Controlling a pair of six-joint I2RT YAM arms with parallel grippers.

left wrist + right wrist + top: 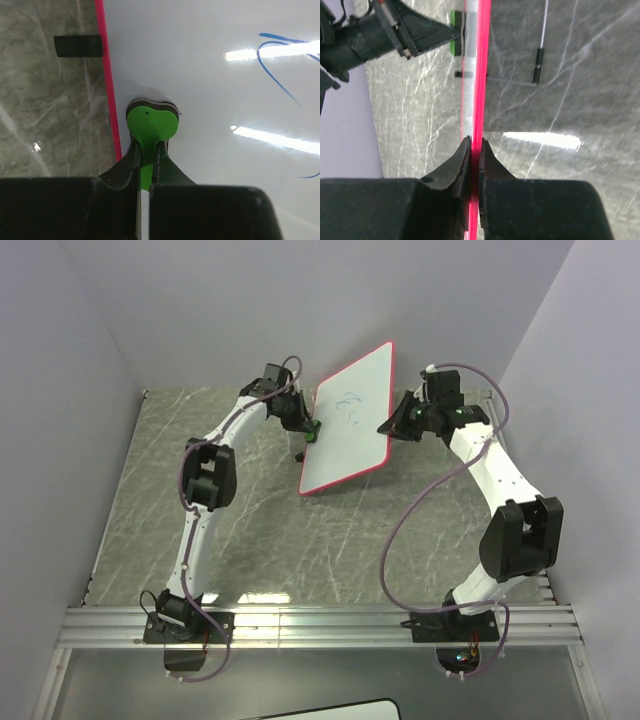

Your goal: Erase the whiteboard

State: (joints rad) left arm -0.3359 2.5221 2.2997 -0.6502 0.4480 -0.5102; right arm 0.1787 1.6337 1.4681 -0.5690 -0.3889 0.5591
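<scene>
The whiteboard (350, 425) is white with a red-pink rim and blue scribbles (348, 398). It is held tilted above the table. My right gripper (385, 427) is shut on its right rim; the right wrist view shows the rim (481, 75) edge-on between the jaws (476, 147). My left gripper (308, 428) is shut on a small green eraser (151, 122), which presses on the board's face (225, 100) near its left rim. A blue scribble (280, 65) shows to the eraser's right.
The grey marble tabletop (240, 530) lies under the board. A black clip (78, 45) sticks out past the board's rim. A thin white rod with a black tip (538, 65) shows behind the board. Purple walls close in the table on three sides.
</scene>
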